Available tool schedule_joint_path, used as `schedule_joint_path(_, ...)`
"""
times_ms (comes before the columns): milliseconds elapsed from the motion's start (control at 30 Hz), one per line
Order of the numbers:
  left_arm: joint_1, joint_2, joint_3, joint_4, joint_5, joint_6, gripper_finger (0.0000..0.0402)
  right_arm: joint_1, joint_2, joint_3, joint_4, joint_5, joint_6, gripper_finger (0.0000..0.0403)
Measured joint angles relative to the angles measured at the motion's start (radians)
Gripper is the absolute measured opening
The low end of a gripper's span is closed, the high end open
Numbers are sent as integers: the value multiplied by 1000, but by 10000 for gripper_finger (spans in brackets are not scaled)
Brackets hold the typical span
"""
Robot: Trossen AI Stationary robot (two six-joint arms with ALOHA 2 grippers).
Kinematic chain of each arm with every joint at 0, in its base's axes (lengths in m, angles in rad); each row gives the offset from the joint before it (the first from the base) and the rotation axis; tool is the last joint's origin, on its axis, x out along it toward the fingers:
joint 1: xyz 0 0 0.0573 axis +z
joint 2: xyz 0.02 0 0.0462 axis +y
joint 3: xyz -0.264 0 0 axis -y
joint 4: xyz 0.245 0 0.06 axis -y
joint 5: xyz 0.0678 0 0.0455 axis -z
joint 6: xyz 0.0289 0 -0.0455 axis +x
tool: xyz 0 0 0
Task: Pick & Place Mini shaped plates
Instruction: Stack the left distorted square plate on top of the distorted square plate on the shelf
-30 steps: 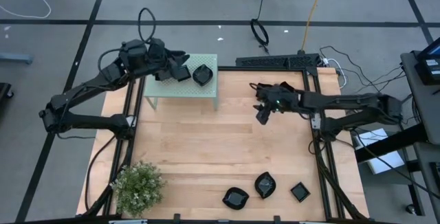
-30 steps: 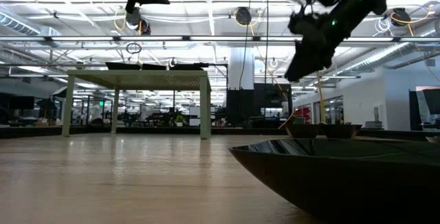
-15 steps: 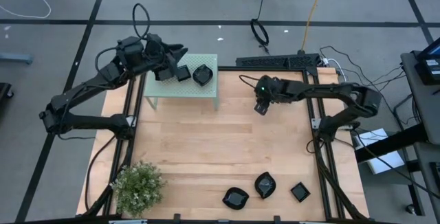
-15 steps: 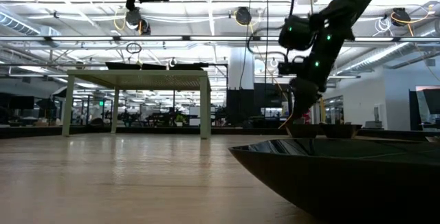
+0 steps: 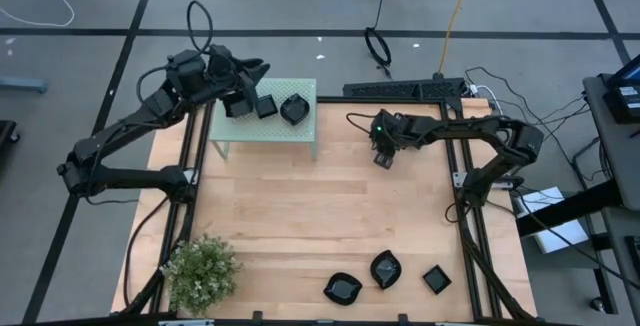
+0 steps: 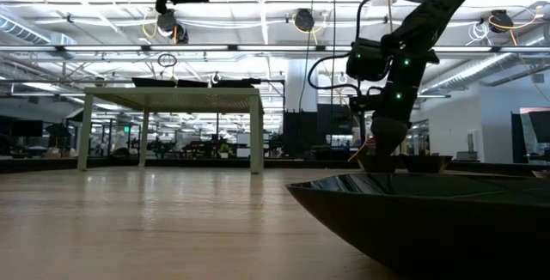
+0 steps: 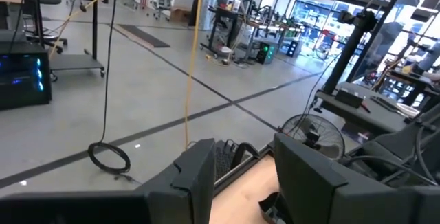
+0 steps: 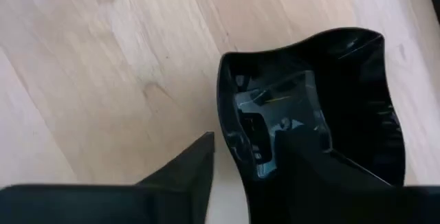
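Right gripper point(image 5: 383, 156) has come down low onto the wood, off to the side of the green stand point(image 5: 230, 131). A second ago it hung higher, out over the bare table. Now its wrist view shows a wavy black plate point(image 8: 323, 100) lying flat on the wood right under it. One finger sits inside the plate and the other finger point(image 8: 185, 176) is outside, so the rim is between them. The fingers are apart, and a thin strip of wood shows by the rim. I think the pinch is not done yet.

Left gripper point(image 5: 243, 101) is up over the stand. Its fingers are spread and nothing is between them. It has pulled back a little from the square plate point(image 5: 266, 106), which sits on the stand top next to a leaf plate point(image 5: 293, 108). That looks like a plate just put down.

Three more plates point(image 5: 386, 269) wait at the far end of the table from the stand, and the plant point(image 5: 200, 271) is down there too.

So three plates are on the stand, and the right arm looks ready to grab the next one. It needs to squeeze the rim well, because a shiny plate could slip out.
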Motion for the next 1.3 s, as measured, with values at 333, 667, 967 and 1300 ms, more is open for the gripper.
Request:
schedule_joint_path(333,-12,0,0,-2,2,-32,152,50,0,0,-4,3,7,8)
schedule_joint_path(667,-71,0,0,-3,6,-88,152,346,-1,0,10,-25,83,1)
schedule_joint_path(967,-161,22,0,-5,6,-74,152,554,-1,0,345,-150,-165,0)
schedule_joint_path(1300,-294,101,0,-12,6,-117,152,614,112,0,601,-270,-292,0)
